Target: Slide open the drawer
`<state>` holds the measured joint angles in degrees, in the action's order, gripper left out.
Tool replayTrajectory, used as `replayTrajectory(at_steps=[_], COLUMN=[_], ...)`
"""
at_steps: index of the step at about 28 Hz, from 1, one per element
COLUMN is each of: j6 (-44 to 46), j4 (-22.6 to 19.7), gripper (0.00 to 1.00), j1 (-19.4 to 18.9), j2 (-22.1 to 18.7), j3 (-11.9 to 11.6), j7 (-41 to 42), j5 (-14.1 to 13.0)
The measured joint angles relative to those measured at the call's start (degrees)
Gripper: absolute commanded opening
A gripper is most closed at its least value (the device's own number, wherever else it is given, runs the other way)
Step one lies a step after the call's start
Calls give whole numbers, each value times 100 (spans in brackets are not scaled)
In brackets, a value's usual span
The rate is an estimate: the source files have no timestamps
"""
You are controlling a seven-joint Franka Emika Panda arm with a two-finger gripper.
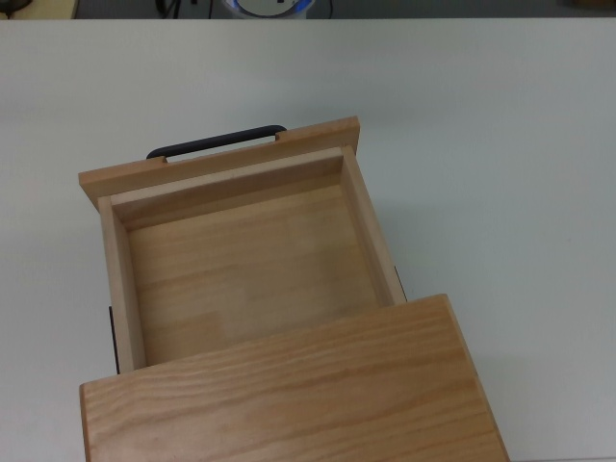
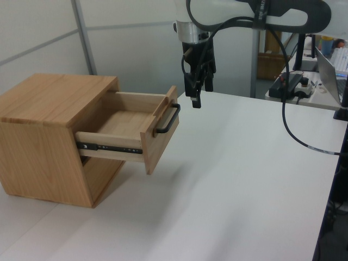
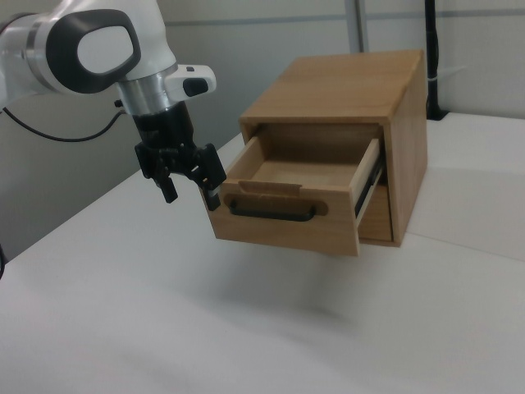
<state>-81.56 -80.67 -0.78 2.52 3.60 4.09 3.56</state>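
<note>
The white table [image 2: 234, 179] fills most of every view. On it sits the wooden cabinet [image 2: 41, 136], at about 9 o'clock in the left view and 1 o'clock in the right view; in the top view only its top board shows, at 6 o'clock.

The arm [image 3: 90, 49] enters the right view from 10 o'clock and the left view from 12 o'clock, with a black cable hanging from it toward 4 o'clock in the left view.

The drawer [image 1: 245, 255] is pulled well out of the cabinet, riding on black side rails, and its inside is bare wood. In the top view it lies at the centre, with its front panel toward 12 o'clock. In the right view the panel faces 7 o'clock.

The black bar handle [image 3: 272, 213] runs across the front panel; in the top view it peeks out beyond the panel's edge at 11 o'clock.

The gripper [image 3: 191, 185] hangs in the air well above and away from the drawer front, at 9 o'clock of it in the right view and at 1 o'clock of the handle in the left view. It touches nothing, and its two fingers stand spread apart with nothing between them.
</note>
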Motion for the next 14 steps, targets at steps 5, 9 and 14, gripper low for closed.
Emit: replayTrajectory(at_steps=[5, 9, 14], j6=[0, 0, 0], j4=[-3, -4, -5], gripper=[100, 100, 100], j1=[21, 45, 46], j2=[77, 204, 330], j3=[-8, -9, -8], j7=[-5, -6, -6], j5=[-6, -8, -13])
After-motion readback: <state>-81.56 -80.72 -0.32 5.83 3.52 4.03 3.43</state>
